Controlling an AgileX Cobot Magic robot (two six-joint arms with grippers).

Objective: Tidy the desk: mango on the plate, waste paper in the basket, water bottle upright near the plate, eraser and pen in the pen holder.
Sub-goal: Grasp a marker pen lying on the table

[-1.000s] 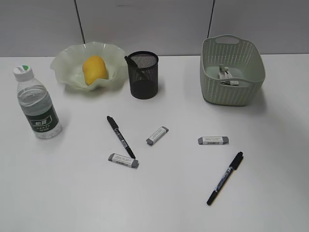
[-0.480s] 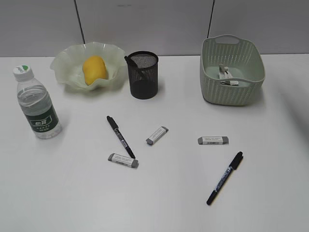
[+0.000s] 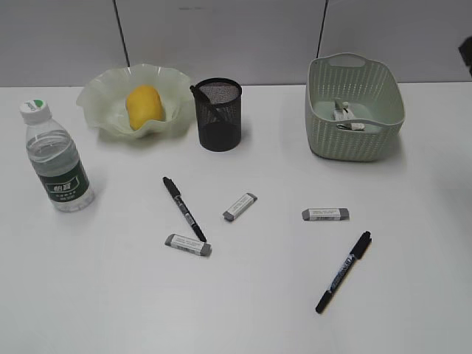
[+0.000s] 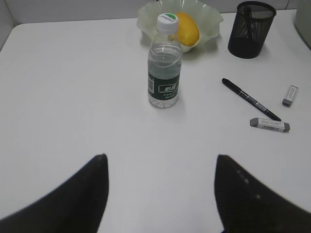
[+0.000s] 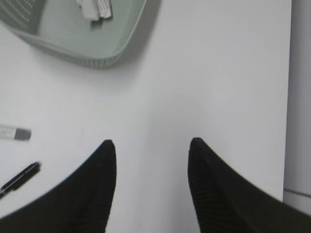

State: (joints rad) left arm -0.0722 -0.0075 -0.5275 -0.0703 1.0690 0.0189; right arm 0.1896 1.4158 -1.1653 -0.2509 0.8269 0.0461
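The mango [image 3: 144, 103] lies in the wavy green plate [image 3: 96, 92]. The water bottle [image 3: 57, 158] stands upright to the plate's front left. The waste paper [image 3: 345, 118] lies in the basket [image 3: 354, 140]. The black mesh pen holder [image 3: 218, 118] has one pen in it. Two pens [image 3: 184, 209] [image 3: 344, 271] and three erasers [image 3: 240, 206] [image 3: 325, 214] [image 3: 189, 245] lie on the desk. My left gripper [image 4: 160, 160] is open and empty, well short of the bottle [image 4: 165, 63]. My right gripper [image 5: 153, 143] is open and empty over bare desk, below the basket [image 5: 87, 53].
A dark bit of the right arm [image 3: 467, 51] shows at the exterior view's right edge. The desk's right edge [image 5: 290, 97] runs close to my right gripper. An eraser [image 5: 14, 132] and a pen tip [image 5: 19, 178] lie to its left.
A dark bit of the right arm has come into the right edge of the exterior view. None of the objects has moved.
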